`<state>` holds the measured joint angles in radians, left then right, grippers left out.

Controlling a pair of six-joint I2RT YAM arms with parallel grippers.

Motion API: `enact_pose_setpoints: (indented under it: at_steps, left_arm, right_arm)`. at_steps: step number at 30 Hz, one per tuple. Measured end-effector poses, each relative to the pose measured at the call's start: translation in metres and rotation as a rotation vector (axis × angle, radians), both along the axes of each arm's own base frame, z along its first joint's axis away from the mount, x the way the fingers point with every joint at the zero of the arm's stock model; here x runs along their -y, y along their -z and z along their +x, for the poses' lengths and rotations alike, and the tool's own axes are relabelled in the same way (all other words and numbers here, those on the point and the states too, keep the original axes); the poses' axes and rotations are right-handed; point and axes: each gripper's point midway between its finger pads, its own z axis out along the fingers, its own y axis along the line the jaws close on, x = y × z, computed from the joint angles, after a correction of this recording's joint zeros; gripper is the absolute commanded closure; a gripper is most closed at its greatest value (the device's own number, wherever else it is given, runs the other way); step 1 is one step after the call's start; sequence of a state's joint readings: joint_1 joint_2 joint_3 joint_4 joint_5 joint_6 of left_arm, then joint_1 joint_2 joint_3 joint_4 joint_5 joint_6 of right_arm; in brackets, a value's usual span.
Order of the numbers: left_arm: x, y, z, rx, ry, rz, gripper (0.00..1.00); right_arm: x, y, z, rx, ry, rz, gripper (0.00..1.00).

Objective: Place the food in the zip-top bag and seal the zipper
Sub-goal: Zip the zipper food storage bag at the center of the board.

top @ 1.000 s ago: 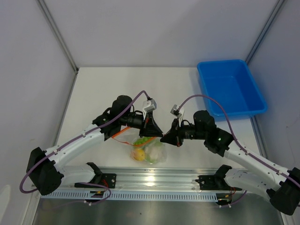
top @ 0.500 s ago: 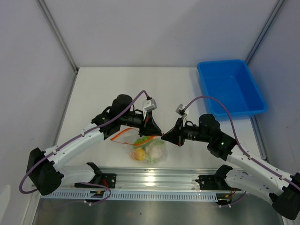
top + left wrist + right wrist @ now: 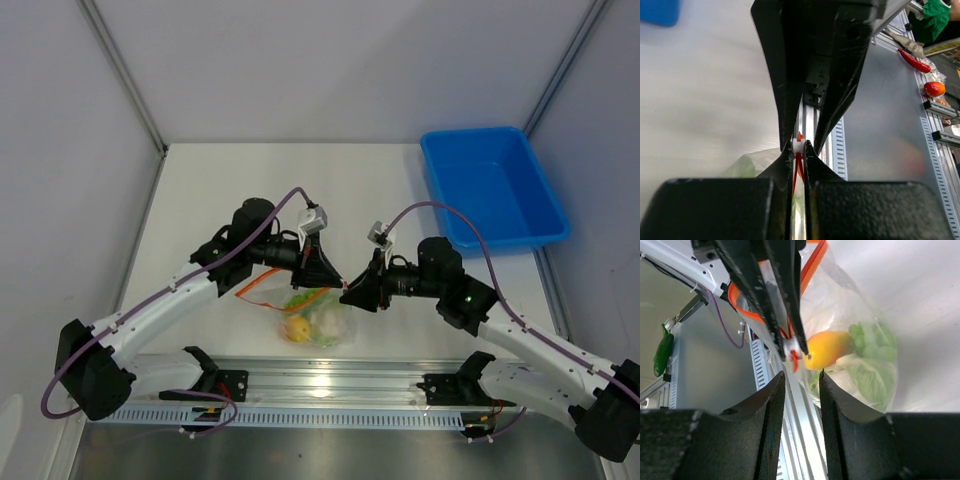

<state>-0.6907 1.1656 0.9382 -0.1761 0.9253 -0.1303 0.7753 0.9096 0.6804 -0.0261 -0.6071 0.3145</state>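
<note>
The zip-top bag [image 3: 325, 322] sits just behind the table's front edge, and all the food shows inside it: an orange-yellow fruit [image 3: 827, 350], a bumpy green cluster [image 3: 872, 339] and the pale-leaved cauliflower [image 3: 867, 380]. My left gripper [image 3: 327, 279] [image 3: 799, 145] is shut on the orange-red zipper [image 3: 798, 167], right at its white slider [image 3: 792, 347]. My right gripper [image 3: 347, 295] [image 3: 801, 374] stands open a little way from the slider. Nothing sits between its fingers [image 3: 774, 405]. The zipper [image 3: 266, 287] loops out to the left of the bag.
A blue tray [image 3: 495, 190] sits at the back right of the table. The aluminium rail [image 3: 320, 385] with both arm bases runs just in front of the bag. Grey walls close in the left, right and back sides.
My right gripper has opened and come off the bag's mouth. The left gripper, still shut, has barely moved, and the bag is where it was.
</note>
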Motion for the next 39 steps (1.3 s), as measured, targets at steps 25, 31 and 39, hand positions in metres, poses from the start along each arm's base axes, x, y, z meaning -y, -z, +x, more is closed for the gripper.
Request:
enact_pose_setpoints:
  at_steps: [25, 31, 39]
  left_arm:
    - [-0.003, -0.007, 0.003, -0.002, -0.001, -0.034, 1.00]
    - [-0.003, -0.006, 0.008, 0.005, -0.022, -0.031, 0.99]
    - [-0.005, -0.004, 0.013, 0.004, -0.051, -0.019, 0.99]
  right_arm:
    - [-0.013, -0.001, 0.013, 0.004, 0.023, 0.086, 1.00]
    - [0.002, -0.009, 0.023, 0.016, 0.139, 0.155, 1.00]
    - [0.007, -0.011, 0.027, -0.008, 0.163, 0.182, 1.00]
